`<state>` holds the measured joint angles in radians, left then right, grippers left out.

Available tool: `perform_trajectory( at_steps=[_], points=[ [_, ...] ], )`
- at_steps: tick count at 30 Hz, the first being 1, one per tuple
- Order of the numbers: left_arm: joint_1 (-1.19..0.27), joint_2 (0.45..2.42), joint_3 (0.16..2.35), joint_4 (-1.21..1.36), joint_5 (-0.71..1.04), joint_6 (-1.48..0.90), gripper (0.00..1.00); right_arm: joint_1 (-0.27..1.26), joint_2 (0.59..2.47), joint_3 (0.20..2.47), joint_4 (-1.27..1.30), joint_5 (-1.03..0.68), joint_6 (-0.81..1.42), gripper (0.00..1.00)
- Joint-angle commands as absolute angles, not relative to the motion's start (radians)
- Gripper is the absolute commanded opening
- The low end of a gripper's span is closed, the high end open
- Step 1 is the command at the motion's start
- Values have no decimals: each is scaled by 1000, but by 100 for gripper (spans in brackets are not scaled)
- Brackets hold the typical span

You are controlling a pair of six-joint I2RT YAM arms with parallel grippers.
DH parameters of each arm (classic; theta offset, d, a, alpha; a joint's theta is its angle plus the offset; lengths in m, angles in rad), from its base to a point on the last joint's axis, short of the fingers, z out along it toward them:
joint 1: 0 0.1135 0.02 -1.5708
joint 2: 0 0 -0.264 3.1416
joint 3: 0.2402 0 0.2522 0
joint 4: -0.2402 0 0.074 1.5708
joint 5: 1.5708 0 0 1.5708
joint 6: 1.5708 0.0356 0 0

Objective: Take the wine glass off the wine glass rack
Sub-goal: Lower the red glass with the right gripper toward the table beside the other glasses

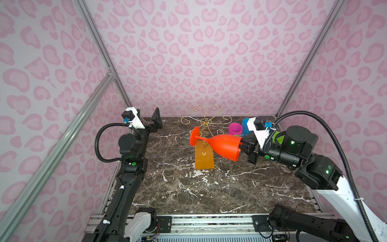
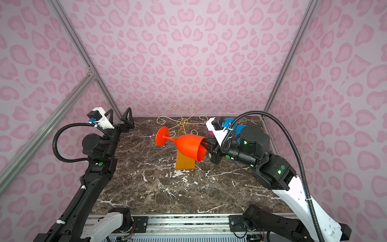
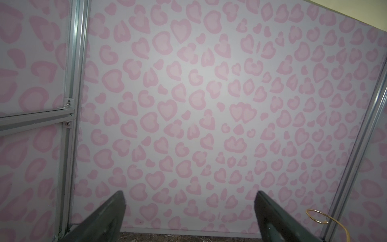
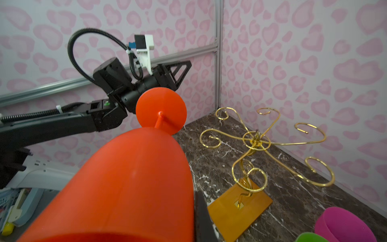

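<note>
An orange-red wine glass [image 1: 222, 146] [image 2: 188, 146] [image 4: 129, 188] lies on its side in the air, foot pointing left, bowl mouth to the right. My right gripper [image 1: 243, 145] [image 2: 206, 145] is shut on the bowl's rim, with one finger [image 4: 202, 218] along the outside of the bowl. The wine glass rack [image 1: 206, 122] [image 2: 182, 121] [image 4: 254, 140], gold wire on an orange-brown base [image 1: 204, 161], stands just behind and below the glass. In the right wrist view the glass's foot is apart from the wire arms. My left gripper [image 1: 147, 119] [image 2: 119, 115] [image 3: 189, 193] stands open and empty at the back left, facing the wall.
A magenta cup [image 1: 235, 128], a blue cup [image 1: 245, 125] and a green cup [image 1: 278, 137] stand at the back right beside the right arm. Pink patterned walls with metal posts close in the marble table [image 1: 209, 188] on three sides. One rack curl [image 3: 316, 216] shows beside the left gripper.
</note>
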<state>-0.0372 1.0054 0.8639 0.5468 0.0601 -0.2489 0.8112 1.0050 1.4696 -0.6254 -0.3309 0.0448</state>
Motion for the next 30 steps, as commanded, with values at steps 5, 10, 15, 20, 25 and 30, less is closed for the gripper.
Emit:
perform_trajectory(
  at_steps=[5, 10, 15, 20, 25, 30],
  points=[
    [-5, 1001, 814, 572, 54, -272, 97, 956, 1058, 1447, -924, -85, 27, 0],
    [11, 993, 793, 572, 50, -266, 97, 992, 1063, 1392, -1049, -20, 74, 0],
    [27, 992, 782, 571, 55, -262, 97, 996, 1080, 1372, -1188, 54, 149, 0],
    [32, 1002, 776, 574, 58, -267, 97, 994, 1160, 1386, -1305, 148, 220, 0],
    [37, 1008, 770, 572, 61, -262, 97, 953, 1233, 1389, -1326, 182, 239, 0],
    [41, 1006, 758, 569, 64, -259, 97, 847, 1291, 1370, -1285, 140, 197, 0]
  ],
)
